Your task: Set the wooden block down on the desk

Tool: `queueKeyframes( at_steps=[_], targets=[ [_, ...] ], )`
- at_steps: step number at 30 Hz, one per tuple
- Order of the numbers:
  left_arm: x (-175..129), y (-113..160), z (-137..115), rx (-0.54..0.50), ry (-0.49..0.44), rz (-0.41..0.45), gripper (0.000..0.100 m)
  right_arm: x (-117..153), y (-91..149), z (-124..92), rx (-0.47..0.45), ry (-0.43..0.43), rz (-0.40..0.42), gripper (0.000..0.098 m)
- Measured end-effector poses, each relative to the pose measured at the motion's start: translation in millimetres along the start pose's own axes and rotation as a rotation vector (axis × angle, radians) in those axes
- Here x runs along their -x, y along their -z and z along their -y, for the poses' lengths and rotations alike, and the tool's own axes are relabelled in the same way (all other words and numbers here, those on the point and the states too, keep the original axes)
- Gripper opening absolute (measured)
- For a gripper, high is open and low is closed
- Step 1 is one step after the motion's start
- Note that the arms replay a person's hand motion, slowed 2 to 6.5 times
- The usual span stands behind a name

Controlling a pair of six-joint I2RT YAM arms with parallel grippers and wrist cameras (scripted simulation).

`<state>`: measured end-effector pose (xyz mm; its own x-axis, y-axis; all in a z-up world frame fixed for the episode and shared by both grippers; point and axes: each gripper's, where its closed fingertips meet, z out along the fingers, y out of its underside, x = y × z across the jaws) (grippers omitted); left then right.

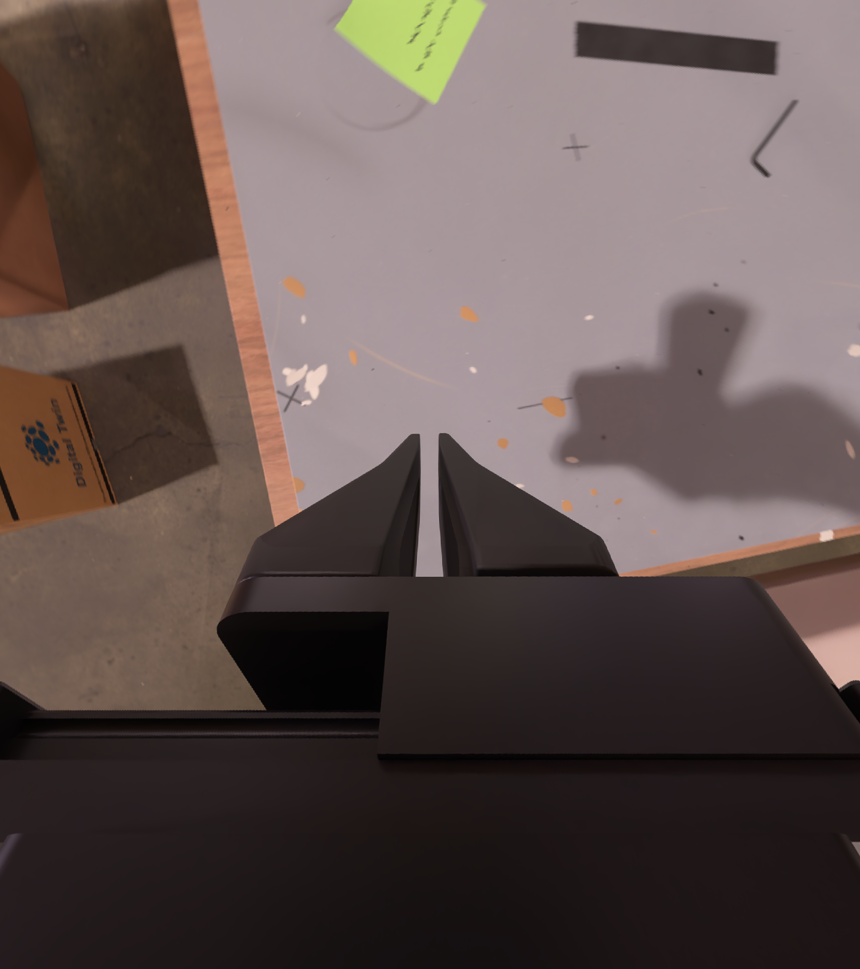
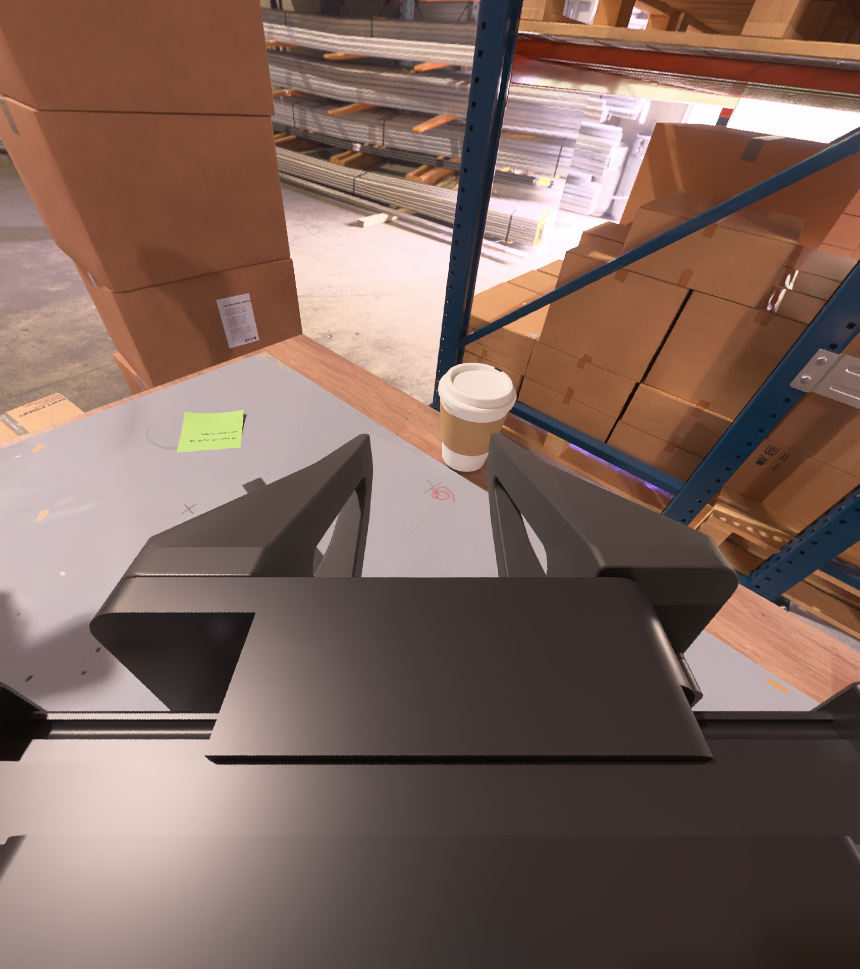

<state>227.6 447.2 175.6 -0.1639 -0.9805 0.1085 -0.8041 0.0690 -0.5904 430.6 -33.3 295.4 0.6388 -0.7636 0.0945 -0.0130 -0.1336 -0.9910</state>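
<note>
No wooden block shows in either view. My left gripper (image 1: pixel 429 436) is shut and empty, its two black fingers nearly touching, held above the grey desk (image 1: pixel 470 236) near its wooden left edge. My right gripper (image 2: pixel 430 440) is open and empty, its fingers spread wide above the grey desk (image 2: pixel 103 524), pointing toward the far right edge. A gripper's shadow lies on the desk in the left wrist view.
A green sticky note (image 1: pixel 412 44) (image 2: pixel 211 431), a black strip (image 1: pixel 677 48) and a hex key (image 1: pixel 774 139) lie on the desk. A paper coffee cup (image 2: pixel 474 417) stands at the far edge. Cardboard boxes (image 1: pixel 34 445) (image 2: pixel 155 183) and blue racking (image 2: pixel 464 210) surround the desk.
</note>
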Motion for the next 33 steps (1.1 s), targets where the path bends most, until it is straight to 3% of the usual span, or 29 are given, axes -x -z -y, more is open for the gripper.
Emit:
queueKeyframes(
  at_steps=[7, 15, 23, 33],
  targets=[
    [36, -30, -20, 0.087, 0.138, 0.05, 0.006, -1, -4, -4, 0.03, 0.027, -0.026, 0.0375],
    [41, -68, -47, 0.23, 0.243, -0.038, 0.008, -1, -6, -10, 0.064, 0.064, -0.046, 0.0376],
    [39, -92, -60, 0.333, 0.242, -0.07, 0.008, -1, -8, -13, 0.079, 0.066, -0.044, 0.0376],
    [44, -111, -71, 0.426, 0.249, -0.006, 0.013, -4, -8, -15, 0.093, 0.095, -0.073, 0.0367]
  ],
)
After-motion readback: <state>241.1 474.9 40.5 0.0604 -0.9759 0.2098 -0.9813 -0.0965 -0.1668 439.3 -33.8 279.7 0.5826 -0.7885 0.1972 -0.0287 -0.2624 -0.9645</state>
